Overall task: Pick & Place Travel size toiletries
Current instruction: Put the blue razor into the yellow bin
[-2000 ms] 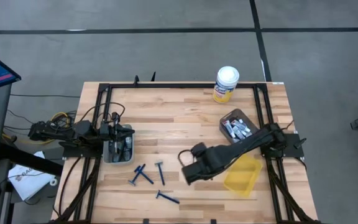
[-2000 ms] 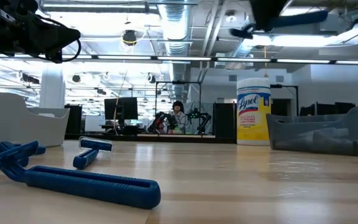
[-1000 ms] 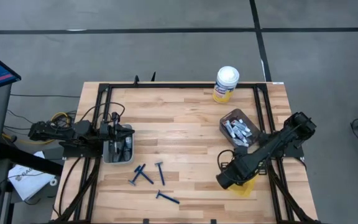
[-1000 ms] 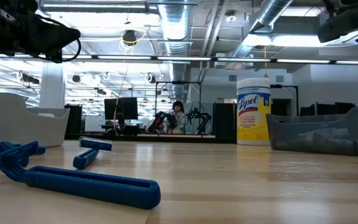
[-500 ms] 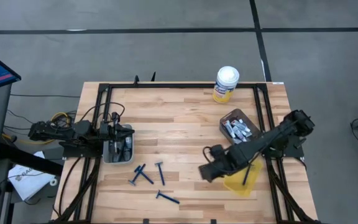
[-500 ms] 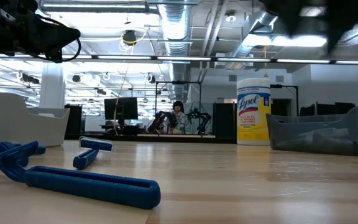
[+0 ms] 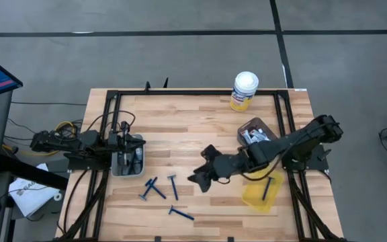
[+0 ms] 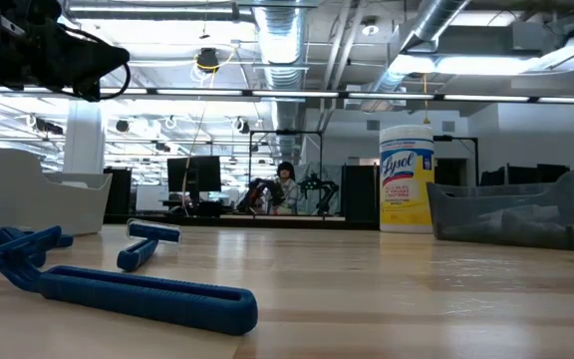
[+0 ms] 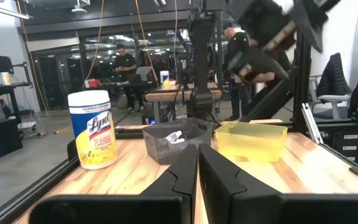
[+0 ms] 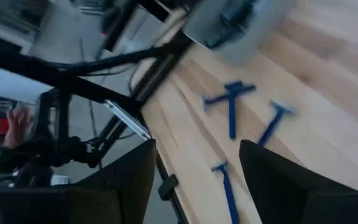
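Several thin blue razors lie flat on the wooden table near its front edge [image 7: 152, 189] [image 7: 173, 185] [image 7: 180, 213], and show close up in the low view [image 8: 138, 294]. One more razor [image 7: 268, 187] lies in the yellow bin [image 7: 255, 196]. Small silver tubes fill the grey bin [image 7: 256, 138] at the right. My right gripper [image 7: 199, 171] hangs open above the table's middle, right of the razors, with nothing between its fingers [image 10: 197, 186]. My left gripper [image 9: 197, 171] rests shut at the left, over a grey bin [image 7: 127, 165].
A yellow Lysol canister with a white lid [image 7: 244, 91] stands at the far edge, right of centre. Black frame rails [image 7: 113, 121] run along the table's sides. Bare wood lies between the razors and the far edge. People show in the room beyond.
My right gripper has risen from over the yellow bin and swung toward the table's left, turning as it went; it now hangs near the loose razors. A blue razor now shows lying in the yellow bin, where my right gripper has let it go.
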### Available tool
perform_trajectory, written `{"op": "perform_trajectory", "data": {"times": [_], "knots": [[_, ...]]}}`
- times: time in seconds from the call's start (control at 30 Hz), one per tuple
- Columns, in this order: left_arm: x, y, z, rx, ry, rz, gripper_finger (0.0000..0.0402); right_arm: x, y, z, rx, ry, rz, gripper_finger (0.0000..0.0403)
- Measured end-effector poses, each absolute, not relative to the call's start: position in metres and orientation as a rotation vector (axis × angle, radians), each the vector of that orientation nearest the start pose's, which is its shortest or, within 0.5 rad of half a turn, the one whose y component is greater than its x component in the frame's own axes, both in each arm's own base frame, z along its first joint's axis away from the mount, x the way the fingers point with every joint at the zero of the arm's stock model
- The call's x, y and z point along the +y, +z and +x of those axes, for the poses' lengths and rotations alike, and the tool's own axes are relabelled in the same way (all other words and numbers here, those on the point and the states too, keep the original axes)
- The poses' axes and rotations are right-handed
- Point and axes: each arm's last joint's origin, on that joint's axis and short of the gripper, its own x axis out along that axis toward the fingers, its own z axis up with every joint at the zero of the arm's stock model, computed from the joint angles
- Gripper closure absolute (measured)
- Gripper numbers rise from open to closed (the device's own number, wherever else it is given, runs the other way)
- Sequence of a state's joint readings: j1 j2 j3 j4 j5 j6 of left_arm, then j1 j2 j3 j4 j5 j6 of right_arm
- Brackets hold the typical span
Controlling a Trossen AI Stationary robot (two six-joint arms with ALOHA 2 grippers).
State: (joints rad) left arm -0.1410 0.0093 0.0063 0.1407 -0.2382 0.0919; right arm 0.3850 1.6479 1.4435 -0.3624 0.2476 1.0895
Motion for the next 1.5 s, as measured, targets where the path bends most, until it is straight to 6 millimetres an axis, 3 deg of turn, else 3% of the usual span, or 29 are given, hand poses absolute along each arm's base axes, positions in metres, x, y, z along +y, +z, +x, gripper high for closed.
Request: {"op": "perform_trajectory", "data": {"times": [0.4,0.6,0.67,0.97,1.13,1.3,1.5], "knots": [[-0.007,0.174,0.101,-0.076,0.101,0.076,0.039,0.118,0.381,0.319,0.346,-0.027,0.693,0.0191],[-0.008,0.174,0.103,-0.067,0.1,0.075,0.039,0.121,0.405,0.296,0.27,0.064,0.587,0.0196],[-0.008,0.177,0.104,-0.099,0.097,-0.002,0.039,0.122,0.416,0.286,0.23,0.101,0.534,0.0197],[-0.008,0.204,0.104,-0.396,-0.022,-0.662,0.039,0.118,0.447,0.243,0.128,0.196,0.357,0.0198],[-0.006,0.21,0.104,-0.485,0.006,-0.781,0.039,0.113,0.452,0.235,0.117,0.199,0.293,0.0198],[-0.002,0.22,0.103,-0.623,0.033,-1.078,0.039,0.112,0.454,0.232,0.098,0.206,0.199,0.0198],[-0.008,0.278,0.112,-0.627,-0.136,-1.0,0.039,0.105,0.464,0.216,0.043,0.218,0.11,0.0198]]}}
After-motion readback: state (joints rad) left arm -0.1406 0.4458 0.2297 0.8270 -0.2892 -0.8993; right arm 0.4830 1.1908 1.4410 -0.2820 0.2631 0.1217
